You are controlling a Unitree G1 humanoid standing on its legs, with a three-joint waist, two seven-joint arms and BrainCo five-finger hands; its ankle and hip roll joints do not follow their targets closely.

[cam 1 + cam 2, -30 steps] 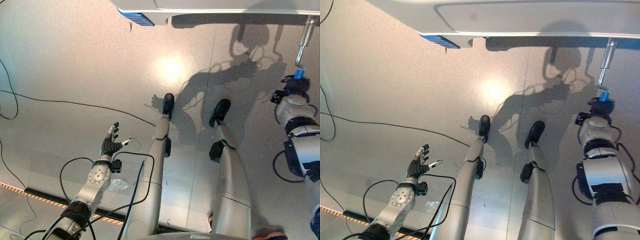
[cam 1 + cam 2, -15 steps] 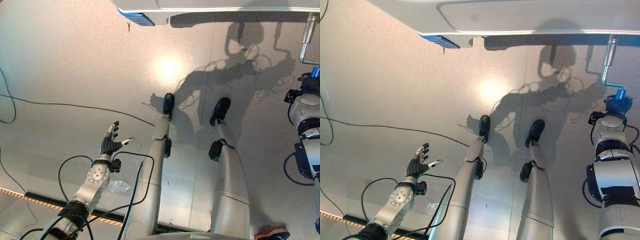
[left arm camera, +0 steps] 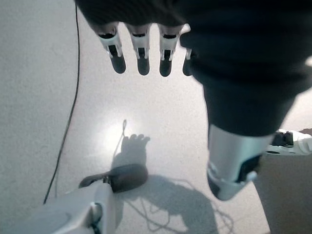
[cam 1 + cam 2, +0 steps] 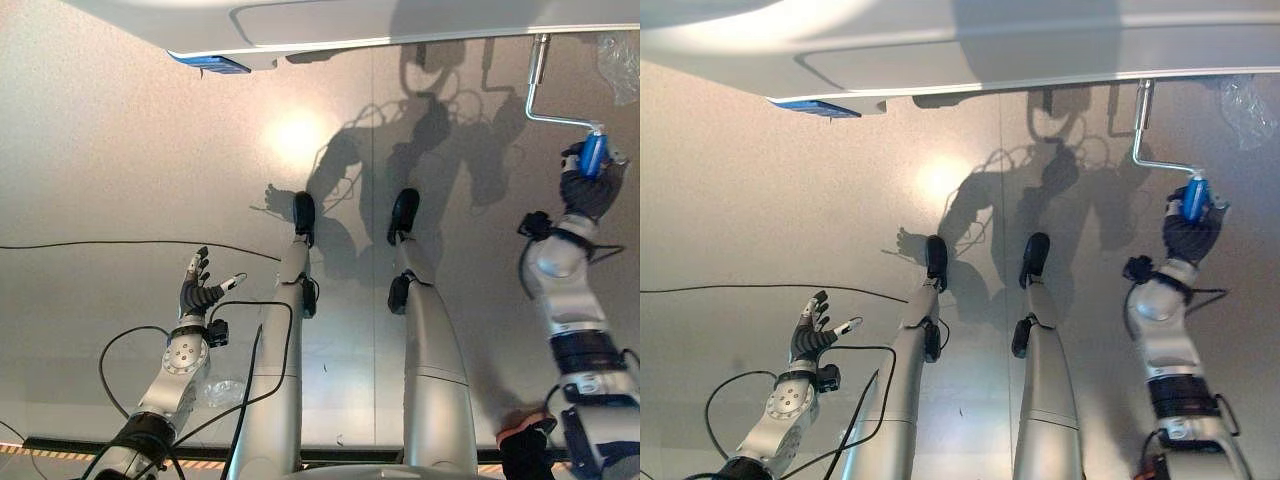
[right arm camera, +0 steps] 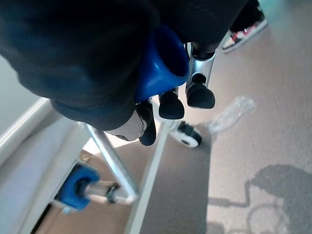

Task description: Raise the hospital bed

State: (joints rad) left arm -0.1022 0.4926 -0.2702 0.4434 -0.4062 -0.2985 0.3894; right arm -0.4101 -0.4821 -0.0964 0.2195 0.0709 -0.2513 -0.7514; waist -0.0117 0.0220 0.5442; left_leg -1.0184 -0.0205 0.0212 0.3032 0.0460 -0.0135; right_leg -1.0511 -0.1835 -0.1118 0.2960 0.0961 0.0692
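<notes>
The hospital bed's pale end panel (image 4: 400,15) runs along the top of the eye views. A silver crank (image 4: 545,100) hangs from under it at the right and ends in a blue grip (image 4: 593,153). My right hand (image 4: 585,190) is shut on that grip from below. In the right wrist view its fingers (image 5: 171,105) curl round the blue grip (image 5: 163,63). My left hand (image 4: 197,293) hovers open over the floor at the lower left, its fingers (image 3: 141,53) straight and holding nothing.
A blue panel (image 4: 210,63) sits under the bed's edge. Clear plastic scraps lie on the floor (image 4: 215,392) and by the crank (image 4: 618,60). A thin black cable (image 4: 100,243) crosses the floor. A bed caster (image 5: 187,136) and a person's shoe (image 5: 243,27) are near my right arm.
The right hand has turned the crank: its blue grip swung from straight below the rod out to the right. The camera has shifted too. The left hand stays as it was.
</notes>
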